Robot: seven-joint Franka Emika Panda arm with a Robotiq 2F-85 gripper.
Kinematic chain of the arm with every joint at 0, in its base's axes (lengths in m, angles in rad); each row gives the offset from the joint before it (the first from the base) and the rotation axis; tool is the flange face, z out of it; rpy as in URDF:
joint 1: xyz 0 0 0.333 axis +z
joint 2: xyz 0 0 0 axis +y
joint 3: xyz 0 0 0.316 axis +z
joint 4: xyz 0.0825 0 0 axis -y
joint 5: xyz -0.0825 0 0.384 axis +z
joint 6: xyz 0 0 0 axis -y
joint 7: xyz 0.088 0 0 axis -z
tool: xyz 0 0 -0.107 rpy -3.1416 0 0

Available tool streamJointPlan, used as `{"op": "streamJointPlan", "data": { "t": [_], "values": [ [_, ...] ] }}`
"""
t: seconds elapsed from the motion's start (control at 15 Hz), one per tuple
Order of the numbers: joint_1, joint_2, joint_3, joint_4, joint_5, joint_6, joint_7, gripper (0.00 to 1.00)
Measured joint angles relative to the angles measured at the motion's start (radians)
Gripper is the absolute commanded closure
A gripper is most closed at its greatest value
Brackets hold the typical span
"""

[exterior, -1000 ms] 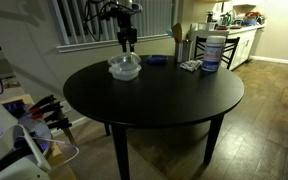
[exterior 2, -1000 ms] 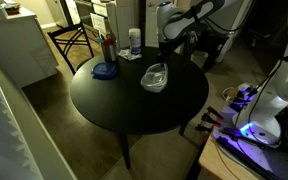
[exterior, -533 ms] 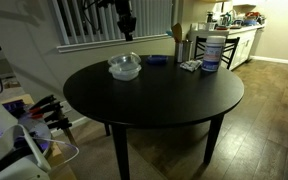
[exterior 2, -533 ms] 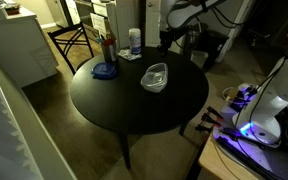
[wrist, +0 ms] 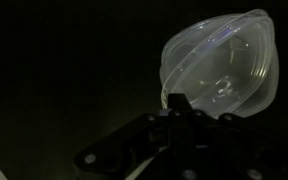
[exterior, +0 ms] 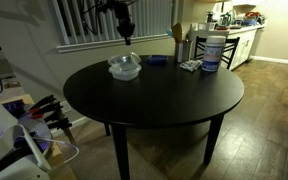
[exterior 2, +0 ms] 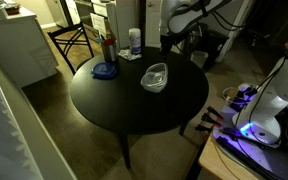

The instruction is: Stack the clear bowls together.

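Note:
The clear bowls (exterior: 125,67) (exterior 2: 156,77) sit nested as one stack on the round dark table (exterior: 164,105) (exterior 2: 114,110), toward its far side. In the wrist view the clear bowls (wrist: 219,65) show doubled rims, one inside the other, just beyond the fingertips. My gripper (exterior: 125,31) (exterior 2: 165,41) (wrist: 177,103) hangs well above the stack, a little behind it. It is shut, with nothing between its fingers and no contact with the bowls.
A tall white tub with a blue label (exterior: 211,50) (exterior 2: 134,41) stands near the table's edge. A flat blue disc (exterior: 157,60) (exterior 2: 105,70) lies close by. A folding chair (exterior 2: 74,40) stands beside the table, and robot equipment (exterior 2: 259,115) sits on a wooden stand.
The gripper has risen from just over the bowls to well above them, and its jaws have closed empty. The stacked bowls have stayed put.

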Motion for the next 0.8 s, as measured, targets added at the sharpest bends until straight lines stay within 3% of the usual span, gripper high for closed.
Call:
{"op": "streamJointPlan", "data": {
  "t": [0.8],
  "values": [
    [-0.014, 0.063, -0.016, -0.034, 0.000, 0.044, 0.000, 1.00]
  ]
}}
